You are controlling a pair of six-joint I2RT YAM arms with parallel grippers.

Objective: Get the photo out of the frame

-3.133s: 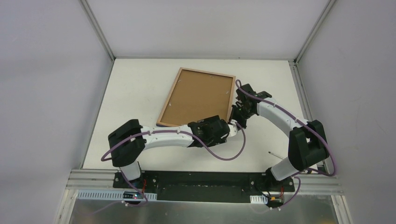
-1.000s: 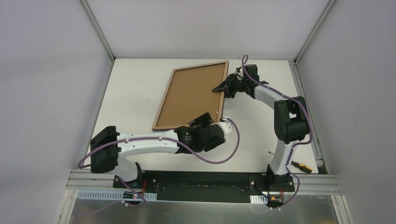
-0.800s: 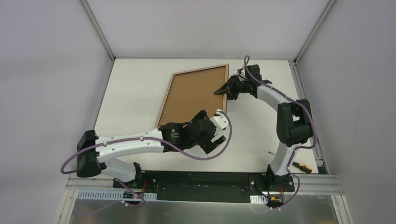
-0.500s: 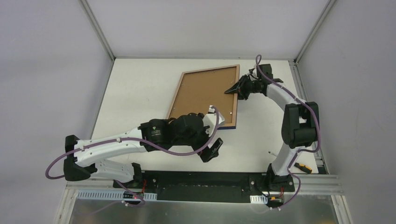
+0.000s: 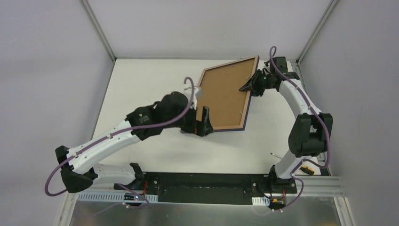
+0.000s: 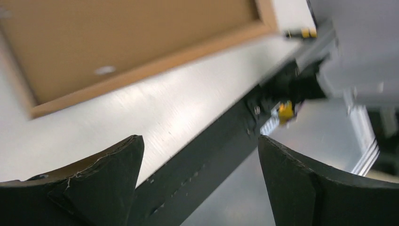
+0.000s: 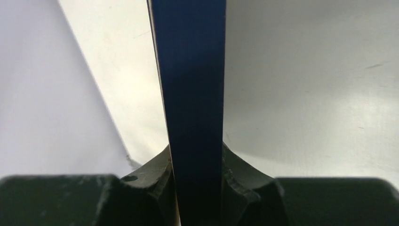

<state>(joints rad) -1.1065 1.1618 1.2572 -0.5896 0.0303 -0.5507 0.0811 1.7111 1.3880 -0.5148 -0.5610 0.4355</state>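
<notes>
The frame [image 5: 225, 94] is back side up and tilted over the far right of the table, so its brown backing board [image 5: 221, 92] faces the top camera. Its dark-blue edge [image 7: 193, 84] runs straight between the fingers of my right gripper [image 7: 195, 160], which is shut on the frame's right side [image 5: 249, 87]. My left gripper [image 5: 202, 122] is open and holds nothing, just off the frame's near left corner. In the left wrist view my left gripper [image 6: 198, 141] has only table and rail between its fingers, below the frame's wooden rim [image 6: 155, 70]. The photo is hidden behind the backing board.
A yellow-handled screwdriver [image 5: 307, 167] lies at the table's near right corner, with its thin metal shaft reaching out to the left. The black base rail [image 5: 202, 181] runs along the near edge. Enclosure walls stand close at the back and on both sides.
My right gripper has carried the frame to the right and toward the back corner, raising it. My left arm has swung up beside the frame, opening wider.
</notes>
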